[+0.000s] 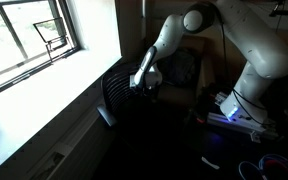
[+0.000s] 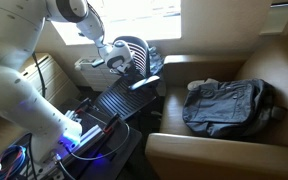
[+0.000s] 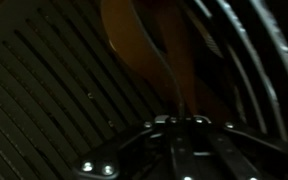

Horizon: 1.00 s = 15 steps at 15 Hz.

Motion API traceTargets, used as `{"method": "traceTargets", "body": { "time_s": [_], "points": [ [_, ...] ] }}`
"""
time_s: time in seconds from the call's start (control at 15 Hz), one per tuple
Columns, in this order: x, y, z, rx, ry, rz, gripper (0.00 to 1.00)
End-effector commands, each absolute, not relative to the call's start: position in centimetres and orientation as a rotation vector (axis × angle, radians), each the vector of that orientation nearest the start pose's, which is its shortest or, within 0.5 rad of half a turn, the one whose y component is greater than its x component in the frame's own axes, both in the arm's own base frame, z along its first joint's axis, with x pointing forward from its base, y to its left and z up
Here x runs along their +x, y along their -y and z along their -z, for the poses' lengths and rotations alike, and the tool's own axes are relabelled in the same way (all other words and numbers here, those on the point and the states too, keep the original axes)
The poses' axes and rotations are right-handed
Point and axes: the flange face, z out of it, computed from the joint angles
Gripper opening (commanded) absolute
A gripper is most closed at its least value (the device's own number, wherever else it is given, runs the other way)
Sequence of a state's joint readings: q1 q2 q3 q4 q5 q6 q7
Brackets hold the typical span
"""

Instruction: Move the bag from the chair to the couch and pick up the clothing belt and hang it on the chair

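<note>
The dark bag (image 2: 229, 105) lies on the seat of the brown couch (image 2: 209, 152). The black slatted chair (image 2: 124, 100) stands next to the couch, below the window. It also shows in an exterior view (image 1: 114, 92). My gripper (image 2: 124, 62) is low over the chair's seat, in front of the curved back, as also seen in an exterior view (image 1: 144, 82). In the wrist view its fingers (image 3: 184, 120) look shut on a thin dark strap, the clothing belt (image 3: 171, 75). The belt runs up from the fingers, in front of the chair's slats. The rest of the belt is hidden in the dark.
A window (image 1: 39, 40) with a wide white sill (image 1: 54, 95) is beside the chair. The robot's base (image 2: 79, 135) glows blue beside loose cables (image 2: 14, 160) on the dark table. The couch's padded arm (image 2: 199, 65) stands close to the chair.
</note>
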State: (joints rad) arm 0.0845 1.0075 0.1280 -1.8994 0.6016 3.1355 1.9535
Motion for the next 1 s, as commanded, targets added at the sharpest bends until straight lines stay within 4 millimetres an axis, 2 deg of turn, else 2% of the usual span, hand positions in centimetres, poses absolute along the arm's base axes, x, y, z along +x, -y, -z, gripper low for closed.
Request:
{"method": "traceTargets", "body": {
  "time_s": [0.0,0.13,0.33,0.4,0.47,0.53,0.6,0.67,0.8,0.87,0.93],
  "points": [
    [54.9,-3.6,-5.8,-0.911,-2.683,0.029,0.0],
    [55.1,-1.8,-10.0,-0.748,-2.614,0.024,0.0],
    [52.8,0.9,-14.4,-0.478,-2.644,0.009,0.0],
    [52.4,0.9,-13.6,-0.414,-2.671,0.031,0.0],
    [51.8,0.0,-11.6,-0.466,-2.714,0.043,0.0],
    [50.3,-1.3,-8.1,-0.554,-2.778,0.047,0.0],
    [50.1,-2.5,-6.3,-0.611,-2.808,0.001,0.0],
    [51.5,0.0,-10.1,-0.551,-2.747,0.003,0.01],
    [49.8,-2.7,-6.6,-0.618,-2.804,-0.004,0.01],
    [49.4,-3.5,-5.8,-0.634,-2.815,-0.007,0.0],
    [50.2,-3.2,-7.3,-0.596,-2.767,0.055,0.0]
  ]
}}
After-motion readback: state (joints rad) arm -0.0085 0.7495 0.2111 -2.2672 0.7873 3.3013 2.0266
